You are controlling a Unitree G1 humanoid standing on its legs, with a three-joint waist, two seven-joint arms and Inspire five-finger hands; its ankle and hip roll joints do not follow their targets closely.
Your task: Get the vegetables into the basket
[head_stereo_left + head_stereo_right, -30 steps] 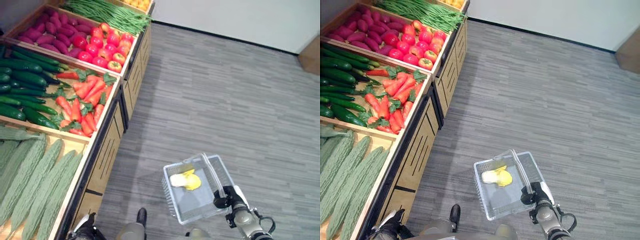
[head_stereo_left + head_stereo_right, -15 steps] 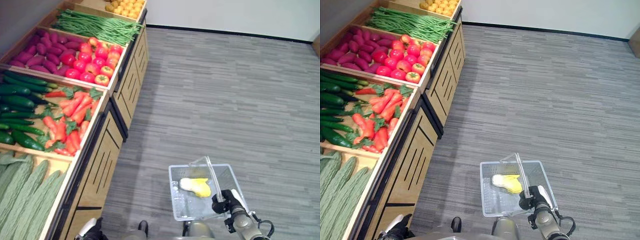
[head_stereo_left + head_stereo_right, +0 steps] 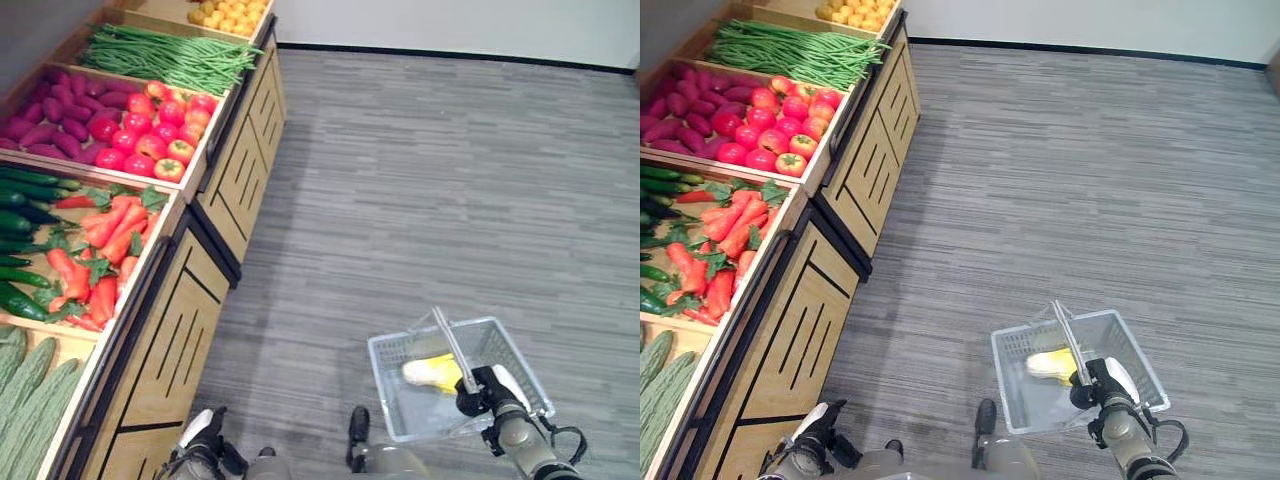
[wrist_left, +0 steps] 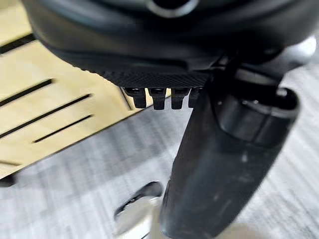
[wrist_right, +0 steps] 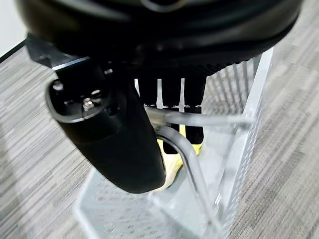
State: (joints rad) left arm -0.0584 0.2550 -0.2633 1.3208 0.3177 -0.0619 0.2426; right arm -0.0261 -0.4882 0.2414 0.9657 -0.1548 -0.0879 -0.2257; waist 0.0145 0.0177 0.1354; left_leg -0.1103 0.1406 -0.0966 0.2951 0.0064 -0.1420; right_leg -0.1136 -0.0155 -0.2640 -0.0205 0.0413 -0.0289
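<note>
Right hand curled round the clear handle of a see-through plastic basket, thumb and fingers wrapped over the bar as seen in the right wrist view. Basket hanging over the grey plank-patterned floor, well apart from the wooden produce stand. Inside the basket, one yellow-and-white vegetable lying on the bottom, close under the handle — kind not clear.

Left hand low at the near edge beside the stand's slatted front panel; in the left wrist view, fingers open with nothing between them, thumb hanging in front of the floor.

On the stand, in separate wooden compartments from far to near: small yellow fruits, long green beans, purple sweet potatoes beside red tomatoes, dark green cucumbers beside red-orange carrots with green tops, and pale green bitter gourds nearest — all of these lying in their bins, none in the basket.
</note>
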